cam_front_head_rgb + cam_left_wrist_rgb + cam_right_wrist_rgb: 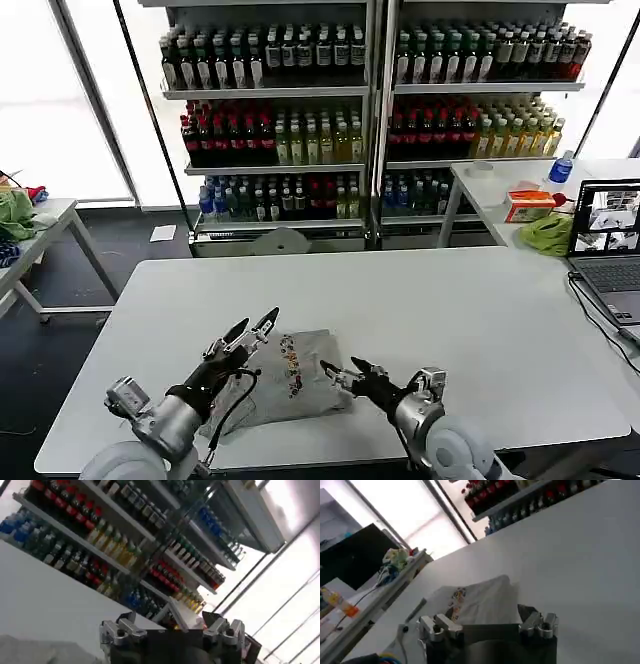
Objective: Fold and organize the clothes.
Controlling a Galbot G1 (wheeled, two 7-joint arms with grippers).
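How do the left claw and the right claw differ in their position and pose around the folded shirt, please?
The left claw is raised over the left edge of the folded grey shirt, pointing up and away; the right claw sits low at the shirt's right edge, pointing leftward across it. The left claw reaches farther up the white table than the right. Both are open and hold nothing.

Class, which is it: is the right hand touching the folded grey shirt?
Cannot tell: in the head view the right hand overlaps the shirt edge, height unclear.

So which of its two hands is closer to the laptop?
The right. Its gripper sits at the grey shirt's right edge, on the laptop's side of the table; the left gripper hovers over the shirt's far-left corner.
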